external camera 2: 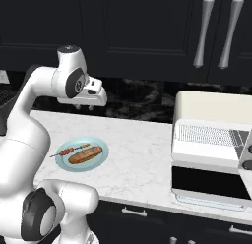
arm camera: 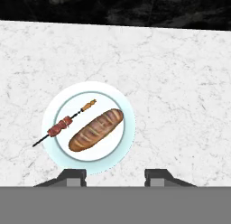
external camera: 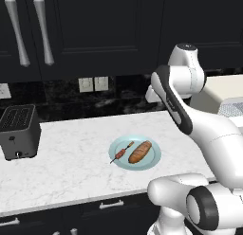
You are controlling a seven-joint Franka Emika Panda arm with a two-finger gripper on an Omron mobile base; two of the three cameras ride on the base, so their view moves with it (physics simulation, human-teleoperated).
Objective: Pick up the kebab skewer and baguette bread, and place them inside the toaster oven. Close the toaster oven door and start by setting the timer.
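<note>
Gripper: the gripper hangs high above the counter, looking down at the plate; its two dark fingertips stand apart with nothing between them, jaws empty.
Plate: a pale blue plate lies on the white marble counter, straight below and just ahead of the fingertips.
Baguette bread: the baguette bread lies slantwise on the plate, on the side nearer the toaster oven.
Kebab skewer: the kebab skewer lies beside the bread on the plate, close but apart, its thin end poking past the plate's rim.
Toaster oven: the toaster oven stands well apart from the plate along the counter, its door dropped open and the wire rack bare.
Black toaster: a black slot toaster sits on the plate's other side.
Step in hand: likely the approach for the first pick; neither food is lifted yet.
Next move: probably descend, turn the jaws across the chosen item, then close.
</note>
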